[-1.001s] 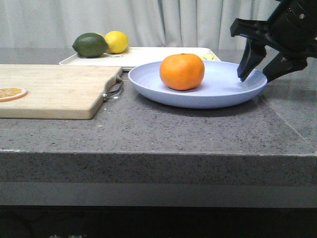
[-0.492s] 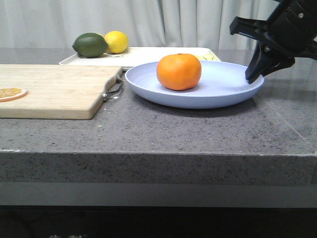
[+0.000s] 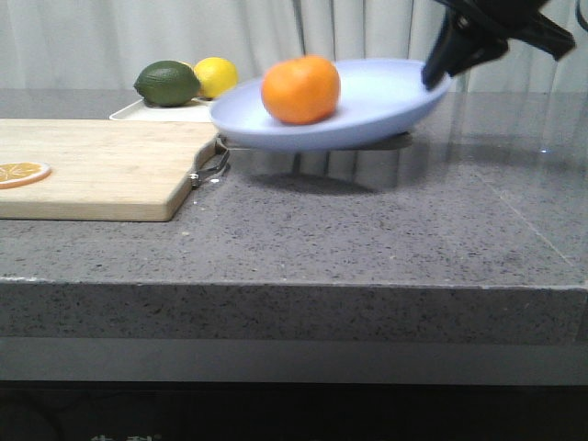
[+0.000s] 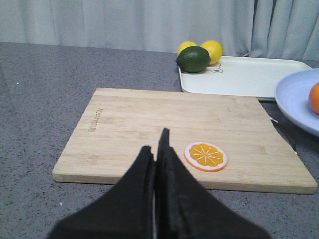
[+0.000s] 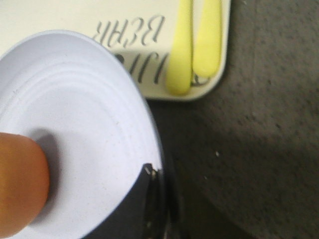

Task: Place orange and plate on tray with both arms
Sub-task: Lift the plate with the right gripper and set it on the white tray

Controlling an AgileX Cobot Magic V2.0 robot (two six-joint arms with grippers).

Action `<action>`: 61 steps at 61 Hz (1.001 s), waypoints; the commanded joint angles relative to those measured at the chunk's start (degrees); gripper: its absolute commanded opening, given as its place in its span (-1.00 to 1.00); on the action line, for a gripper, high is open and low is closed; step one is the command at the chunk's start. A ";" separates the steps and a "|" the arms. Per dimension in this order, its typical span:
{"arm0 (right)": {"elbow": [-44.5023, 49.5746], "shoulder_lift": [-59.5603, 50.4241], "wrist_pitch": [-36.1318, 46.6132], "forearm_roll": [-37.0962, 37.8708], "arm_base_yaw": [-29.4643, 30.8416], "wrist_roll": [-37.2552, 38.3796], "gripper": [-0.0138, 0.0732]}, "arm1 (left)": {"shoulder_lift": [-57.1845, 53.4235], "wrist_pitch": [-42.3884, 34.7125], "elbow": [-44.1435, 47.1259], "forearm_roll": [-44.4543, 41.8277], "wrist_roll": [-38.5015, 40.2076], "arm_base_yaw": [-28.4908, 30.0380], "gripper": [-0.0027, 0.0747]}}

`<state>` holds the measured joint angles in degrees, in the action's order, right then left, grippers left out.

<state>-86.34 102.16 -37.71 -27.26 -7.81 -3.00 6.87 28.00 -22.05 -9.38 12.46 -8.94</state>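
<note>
Here my right hand point(image 3: 439, 75) pinches the plate point(image 3: 367, 110) rim, orange point(image 3: 300, 89) aboard, clear of the tabletop point(image 3: 367, 220); the tray point(image 3: 156, 112) lies just behind. My left hand point(image 4: 157, 152), fingers together, idles.

The plate point(image 3: 367, 115) hides most of the tray point(image 3: 152, 110) (motion-blurred, too); the orange point(image 5: 17, 184) is cut off.

Pale grey curtain point(image 3: 276, 41) behind speckled grey stone counter point(image 3: 367, 239), soft light.
</note>
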 commanded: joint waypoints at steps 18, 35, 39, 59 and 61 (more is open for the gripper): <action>-38.89 18.87 -9.30 -3.49 0.14 9.44 -0.82 | 0.58 -4.73 -1.46 0.11 0.49 0.18 -0.98; -60.25 34.49 -9.12 -3.39 0.37 16.35 -0.82 | 0.58 -4.73 -1.46 0.11 0.49 0.18 -0.98; -63.20 37.02 -8.93 -3.34 0.67 17.82 -0.82 | 0.58 -4.73 -1.46 0.11 0.49 0.18 -0.98; -65.32 40.90 -5.48 -2.98 1.27 18.12 -0.82 | 0.58 -4.73 -1.46 0.11 0.49 0.18 -0.98; -65.32 41.01 -5.18 -2.98 1.27 18.12 -0.82 | 0.58 -4.73 -1.46 0.11 0.49 0.18 -0.98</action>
<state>-149.28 147.41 -48.23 -28.02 -7.00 14.84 6.87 28.00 -22.05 -9.38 12.46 -8.94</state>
